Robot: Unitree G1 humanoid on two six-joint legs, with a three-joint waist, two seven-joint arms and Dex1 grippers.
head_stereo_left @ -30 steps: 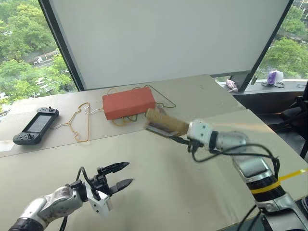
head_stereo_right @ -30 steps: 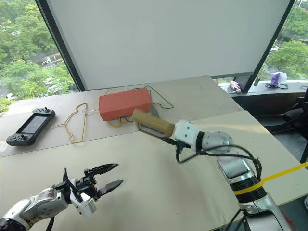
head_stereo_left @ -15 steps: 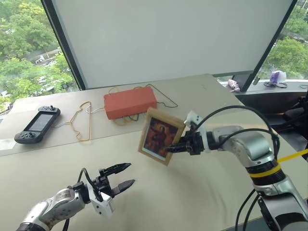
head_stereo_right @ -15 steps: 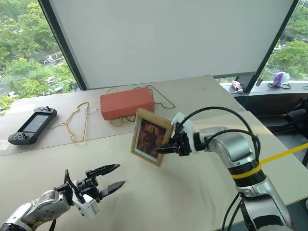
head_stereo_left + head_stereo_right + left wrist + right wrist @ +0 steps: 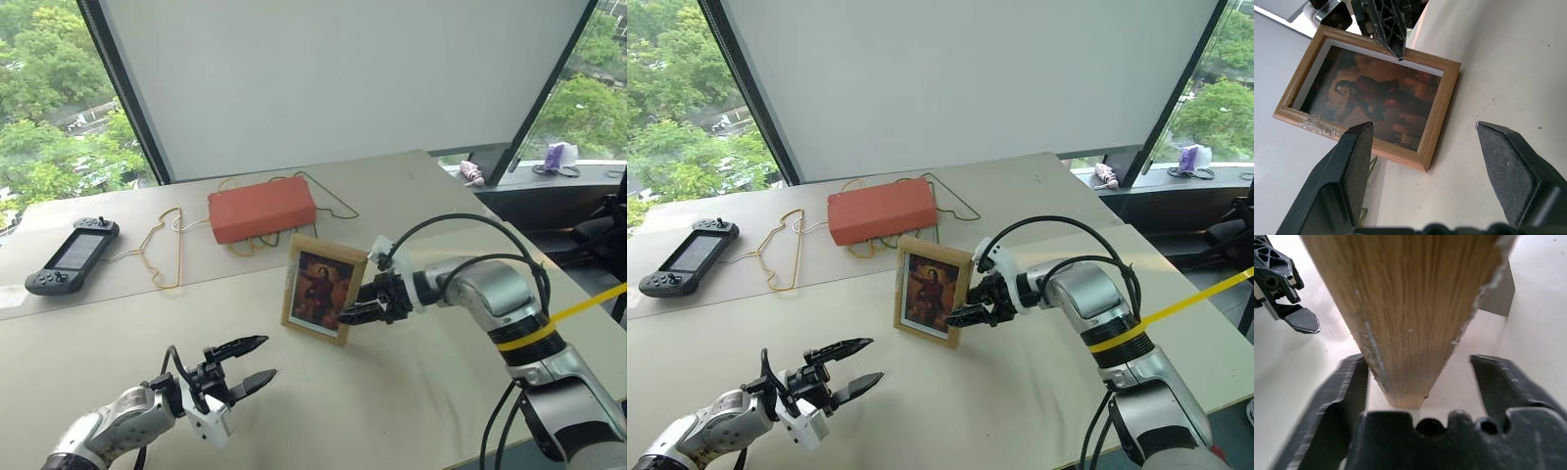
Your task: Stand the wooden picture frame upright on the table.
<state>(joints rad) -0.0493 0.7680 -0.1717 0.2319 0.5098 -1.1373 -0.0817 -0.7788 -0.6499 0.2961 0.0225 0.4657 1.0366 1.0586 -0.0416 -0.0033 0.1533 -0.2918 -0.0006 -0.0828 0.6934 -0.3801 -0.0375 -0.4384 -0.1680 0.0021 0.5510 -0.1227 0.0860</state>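
Light-wood picture frame with brownish portrait; pale beige matte counter; orange-red box; black game controller; yellow wire hanger; black-fingered grippers.

An upper-floor office or lab room: a pale table stands against tall windows overlooking treetops. A white blind hangs behind its far edge

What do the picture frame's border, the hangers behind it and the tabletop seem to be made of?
The wooden picture frame: light, unvarnished-looking wood; grain lines and a chipped, splintered corner show in the wrist views. The hangers: thin bent wire, probably metal with a yellowish coat, judging by the slim outline. The table: pale beige matte board, possibly laminate or painted wood; no grain or gloss shows, so that stays open.
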